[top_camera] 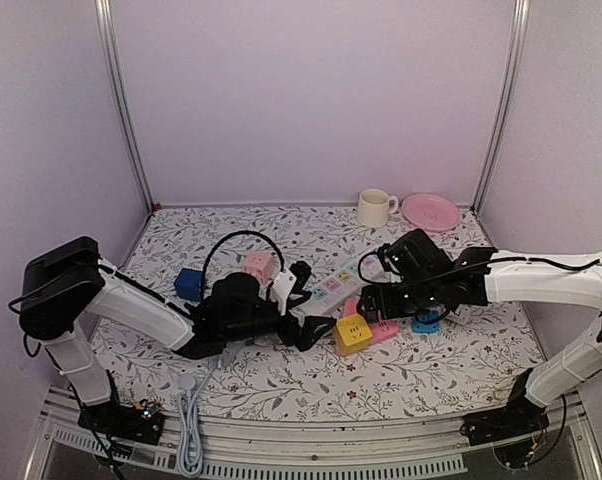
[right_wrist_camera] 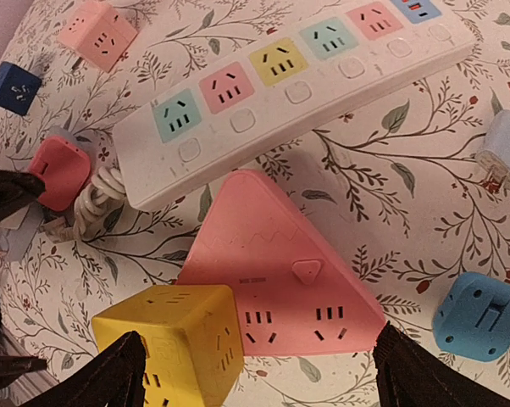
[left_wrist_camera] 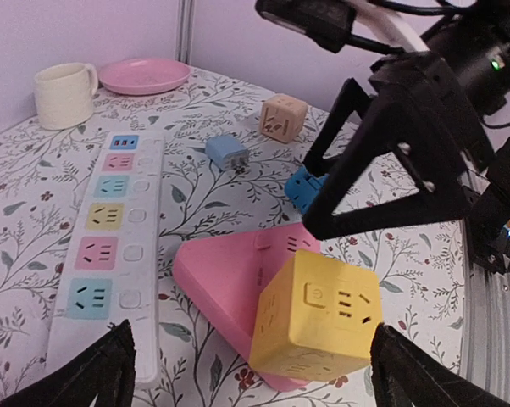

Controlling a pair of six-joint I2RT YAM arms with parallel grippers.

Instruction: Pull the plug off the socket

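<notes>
The yellow cube plug (left_wrist_camera: 318,318) lies nearest, low between the fingers of the left gripper (left_wrist_camera: 251,373), whose jaws stand wide apart and hold nothing. The cube touches the left corner of the pink triangular socket (left_wrist_camera: 225,271), near the middle of the table (top_camera: 281,380), on the near side of the white power strip (left_wrist_camera: 111,229), whose sockets are all free. The right gripper (right_wrist_camera: 255,373) hangs over the triangle, also spread apart and empty. We cannot tell whether the pins are inside the triangle. If they are out, the task looks done; if not, the pull remains.
</notes>
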